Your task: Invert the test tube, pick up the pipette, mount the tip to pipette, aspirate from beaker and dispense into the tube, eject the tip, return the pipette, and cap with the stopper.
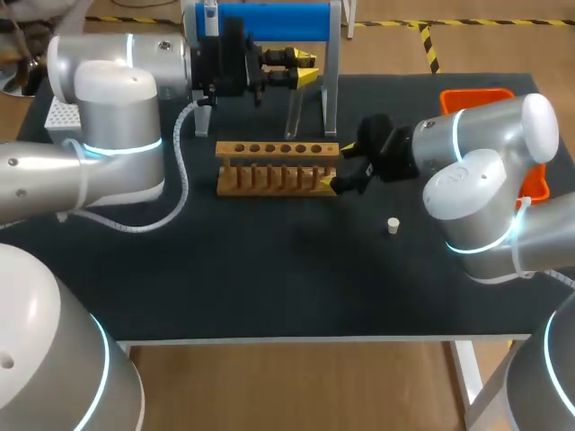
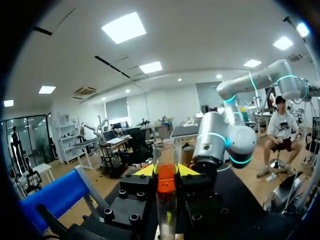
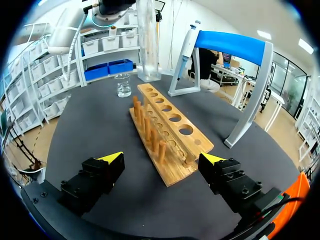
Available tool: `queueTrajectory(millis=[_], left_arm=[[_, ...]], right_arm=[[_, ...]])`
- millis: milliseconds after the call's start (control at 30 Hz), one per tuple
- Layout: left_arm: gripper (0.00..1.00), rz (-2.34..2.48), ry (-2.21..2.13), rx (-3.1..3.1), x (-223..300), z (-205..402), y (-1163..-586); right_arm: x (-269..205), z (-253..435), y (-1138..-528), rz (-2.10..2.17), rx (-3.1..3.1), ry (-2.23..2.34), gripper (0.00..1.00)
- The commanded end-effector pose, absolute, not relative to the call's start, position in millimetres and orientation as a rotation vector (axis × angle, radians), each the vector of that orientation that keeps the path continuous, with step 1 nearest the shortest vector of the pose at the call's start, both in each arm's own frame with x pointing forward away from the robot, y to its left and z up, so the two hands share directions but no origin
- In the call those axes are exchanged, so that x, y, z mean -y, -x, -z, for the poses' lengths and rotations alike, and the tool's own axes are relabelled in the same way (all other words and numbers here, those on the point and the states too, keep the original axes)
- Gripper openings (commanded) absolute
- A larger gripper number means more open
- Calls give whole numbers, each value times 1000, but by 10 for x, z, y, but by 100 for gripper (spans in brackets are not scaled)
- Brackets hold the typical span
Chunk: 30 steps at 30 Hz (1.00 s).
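Head view: my left tool (image 1: 307,69) is at the back edge of the worktop (image 1: 269,278), just beside the stand (image 1: 269,20). My right tool (image 1: 339,166) sits at the right end of the rack (image 1: 277,166). The stopper (image 1: 393,225) lies alone toward the right edge, in front of the rack.

Left wrist view: the left tool's fingers are clamped on the tube (image 2: 165,155) from both sides, near its upper end. I cannot tell which end is the mouth. For the invert I judge a slow wrist roll is best. The grip should be kept firm, and the swing kept away from the stand's post.

Right wrist view: the right tool is spread wide and empty, with a tip on either side of the rack's near end, neither touching it. The beaker (image 3: 123,85) and the hanging pipette (image 3: 186,47) are beyond the rack's far end. I think nipping the rack steady would help when the tube comes down into a hole.
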<state>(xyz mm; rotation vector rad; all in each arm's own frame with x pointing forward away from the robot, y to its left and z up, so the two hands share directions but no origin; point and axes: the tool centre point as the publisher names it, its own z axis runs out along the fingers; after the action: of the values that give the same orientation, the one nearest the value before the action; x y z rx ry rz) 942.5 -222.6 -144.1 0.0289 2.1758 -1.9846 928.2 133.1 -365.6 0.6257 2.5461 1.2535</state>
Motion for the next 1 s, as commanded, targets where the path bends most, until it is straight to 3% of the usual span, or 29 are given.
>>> queueTrajectory(millis=[33,1000], left_arm=[[0,1965,-38,-2164,2238,1420,-9442],[0,1965,-7,-2146,2238,1442,-9509]], right_arm=[[-1321,3657,-9284,-1256,-2547,-624,100],[-1321,3657,-9284,-1256,-2547,-624,100]])
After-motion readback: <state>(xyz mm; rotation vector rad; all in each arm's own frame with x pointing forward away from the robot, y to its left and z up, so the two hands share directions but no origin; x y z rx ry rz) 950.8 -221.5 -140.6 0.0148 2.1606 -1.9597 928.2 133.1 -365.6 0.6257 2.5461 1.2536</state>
